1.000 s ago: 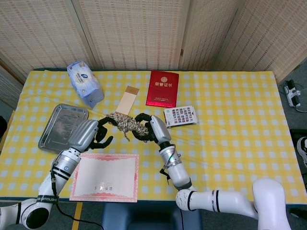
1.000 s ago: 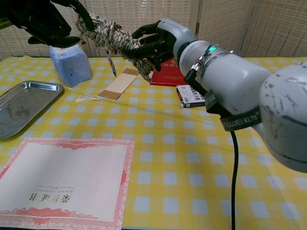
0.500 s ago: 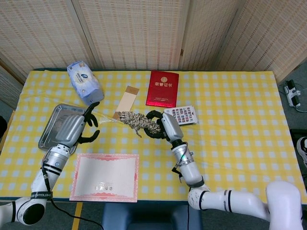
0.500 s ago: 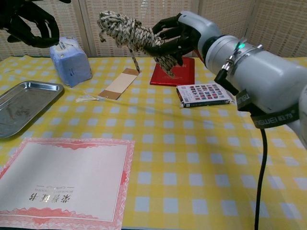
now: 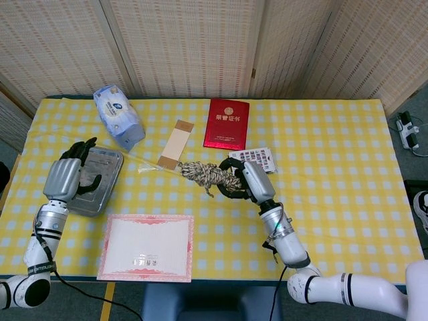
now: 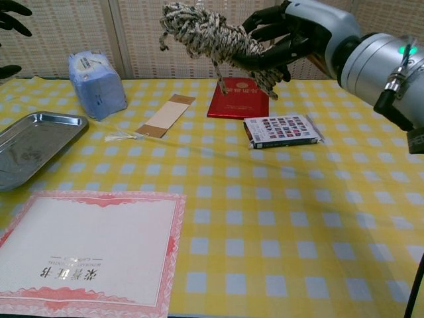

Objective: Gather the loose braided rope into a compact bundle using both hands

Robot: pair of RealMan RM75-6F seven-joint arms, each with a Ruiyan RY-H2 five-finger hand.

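Note:
The braided rope (image 5: 208, 175) (image 6: 211, 37) is a compact beige-and-dark bundle held in the air above the table. My right hand (image 5: 246, 182) (image 6: 277, 38) grips it from the right side, dark fingers wrapped around its coils, and a short rope end hangs down. My left hand (image 5: 72, 172) is far off to the left over the metal tray (image 5: 105, 162), fingers spread and holding nothing. In the chest view only the fingertips (image 6: 9, 8) of the left hand show at the top left corner.
On the yellow checked tablecloth lie a red booklet (image 5: 226, 124), a patterned card box (image 5: 254, 158), a tan strip (image 5: 175, 144), a blue tissue pack (image 5: 118, 116), the tan strip's white tassel and a pink-bordered certificate (image 5: 147, 247) at the front.
My left hand let go of the rope and swung left over the tray. My right hand carried the bundle to the right, holding it alone.

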